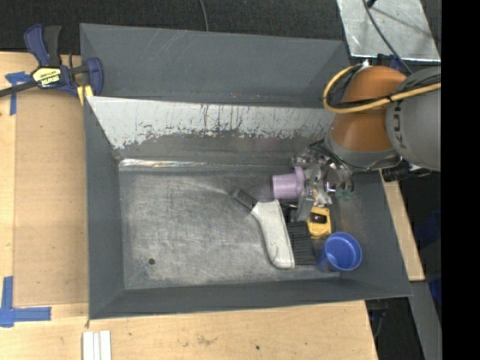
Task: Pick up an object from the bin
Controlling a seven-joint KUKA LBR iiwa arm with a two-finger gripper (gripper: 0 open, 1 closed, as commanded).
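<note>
**Op:** Gripper position?
**Log:** You'll find the gripper low in the bin, near the right wall.
**Op:** Open or closed?
**Log:** Can't tell, the view doesn't show it.
**Op:** Nearest thing?
**Log:** Purple cylinder, on its side against the gripper's left. Yellow piece is just below it. Toward your near right corner lie the white brush and blue cup.

The grey metal bin carries a pale purple cylinder right beside the hand on the view's left. A small yellow block lies just below the hand, and a round blue cup lies lower still. A white plastic brush with black bristles lies below-left of the hand, and a small dark grey piece lies farther left.
</note>
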